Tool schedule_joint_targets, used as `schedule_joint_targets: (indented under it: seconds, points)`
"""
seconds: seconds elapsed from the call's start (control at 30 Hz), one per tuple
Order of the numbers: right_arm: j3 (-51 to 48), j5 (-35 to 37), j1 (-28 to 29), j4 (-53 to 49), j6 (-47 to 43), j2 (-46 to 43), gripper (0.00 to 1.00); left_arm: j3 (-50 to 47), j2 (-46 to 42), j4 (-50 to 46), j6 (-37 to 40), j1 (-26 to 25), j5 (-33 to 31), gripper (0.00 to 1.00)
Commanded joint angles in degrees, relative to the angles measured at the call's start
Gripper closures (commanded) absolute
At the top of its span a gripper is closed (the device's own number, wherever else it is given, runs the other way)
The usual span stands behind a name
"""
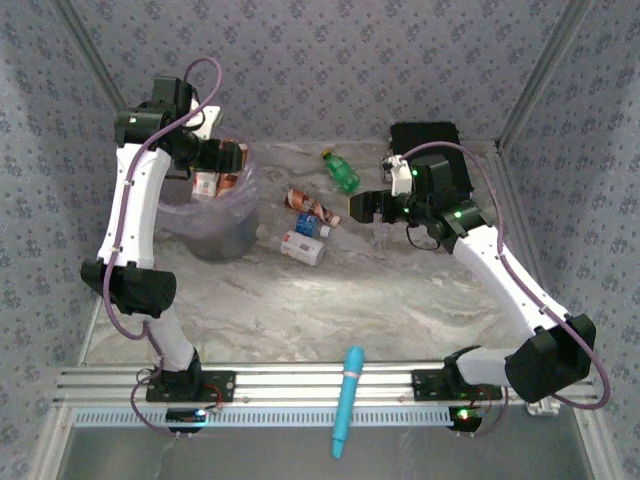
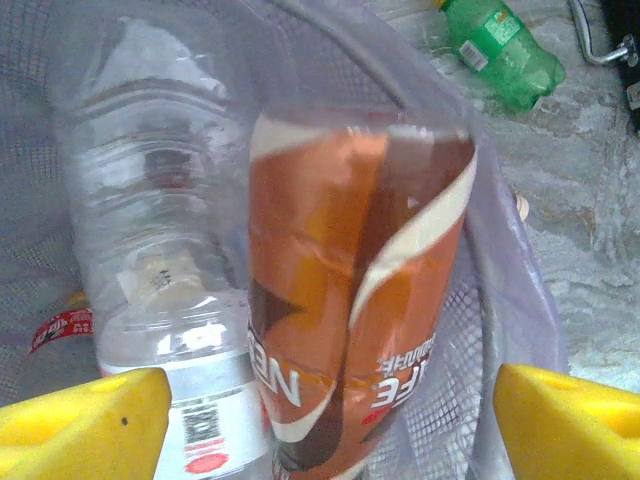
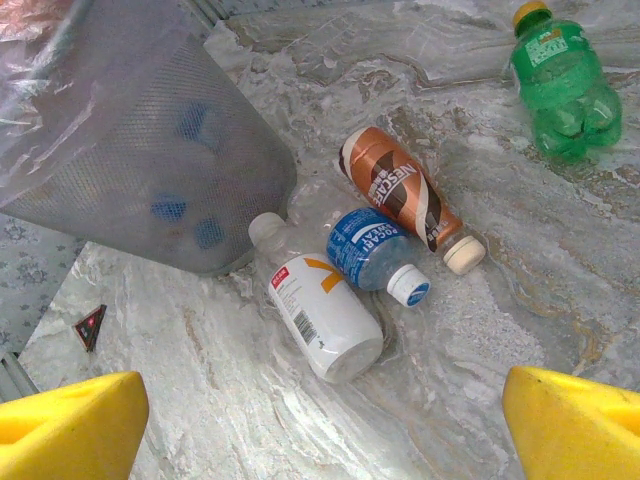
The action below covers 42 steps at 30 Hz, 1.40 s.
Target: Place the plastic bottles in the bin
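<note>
Yellow left fingers point(image 2: 80, 420): we've got them spread wide, one in each lower corner of the left wrist view, pinching nothing.
Left gripper point(image 2: 330, 400): it hangs right over the mouth of the bin, jaws apart.
Between those fingers: a brown bottle point(image 2: 350, 290), upside down going by its lettering, with a gap showing on its right side. Just beside it on the left we see a clear bottle point(image 2: 150, 200) with a white label.
Bin point(image 2: 497, 260): grey mesh lined with a lavender bag. Both of those bottles are inside its rim, and from the top camera we see them up at its mouth.
Yellow right fingers point(image 3: 570, 420): spread wide as well, with only marble between them.
Right gripper point(image 3: 322, 400): it hovers above the table, looking down on the loose bottles.
Below it: a white bottle point(image 3: 320, 310) on its side, touching a blue-label bottle point(image 3: 375, 250), which in turn touches a second brown bottle point(image 3: 400, 190) with a cream cap. All three lie just beside the foot of the bin.
Green bottle point(image 3: 565, 85): on its side with a yellow cap, farther back and apart from that cluster.
Table point(image 3: 520, 290): grey-white marble pattern.
Near edge: a light-blue tube point(image 1: 347, 400) lies across the rail between the two arm bases.
</note>
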Motion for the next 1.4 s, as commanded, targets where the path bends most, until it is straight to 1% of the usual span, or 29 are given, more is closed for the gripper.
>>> schedule_joint_targets:
  seconds: [0.0,0.1,0.23,0.43,0.53,0.7,0.8,0.87,1.07,1.2,1.37]
  points:
    - [0.4,0.1,-0.3,-0.2,-0.5,0.5,0.07,1.7,-1.2,1.8,-1.2,0.1,-1.2,0.22]
    - [0.4,0.2,-0.2,-0.1,-0.6,0.8,0.07,0.3,-1.2,4.3,-2.6,0.2,-1.7,0.29]
    - [0.6,0.6,-0.1,-0.3,-0.7,1.1,0.08,-2.4,-1.1,6.4,-3.9,0.2,0.0,0.36]
    - [1.6,2.6,-0.5,-0.5,-1.5,2.9,0.07,-4.8,-3.5,8.7,-5.1,0.2,1.7,0.37]
    - [4.1,5.7,-0.3,-2.0,-4.4,6.6,0.07,-4.8,-6.1,10.6,-6.3,0.5,3.0,0.32]
    - [10.1,11.9,-0.3,-4.5,-9.8,15.8,0.07,-6.8,-9.8,11.1,-7.4,0.6,2.7,0.25]
    - [14.9,16.8,-0.3,-5.8,-12.1,22.4,0.07,-10.9,-13.0,11.5,-8.0,0.4,2.0,0.24]
    - [18.5,18.8,-0.4,-6.2,-14.1,26.9,0.07,-14.8,-15.8,12.9,-9.0,0.2,2.4,0.23]
    - [31.2,22.7,-0.2,-7.8,-16.1,41.8,0.04,-30.5,-25.7,23.4,-16.1,-0.1,12.0,0.19]
    - [42.0,24.6,-0.2,-11.6,-17.7,52.8,0.01,-35.6,-29.8,26.7,-18.2,-1.0,12.9,0.18]
    - [53.9,26.0,-0.2,-13.9,-18.2,63.0,0.0,-36.6,-30.3,26.3,-18.0,-1.4,13.2,0.19]
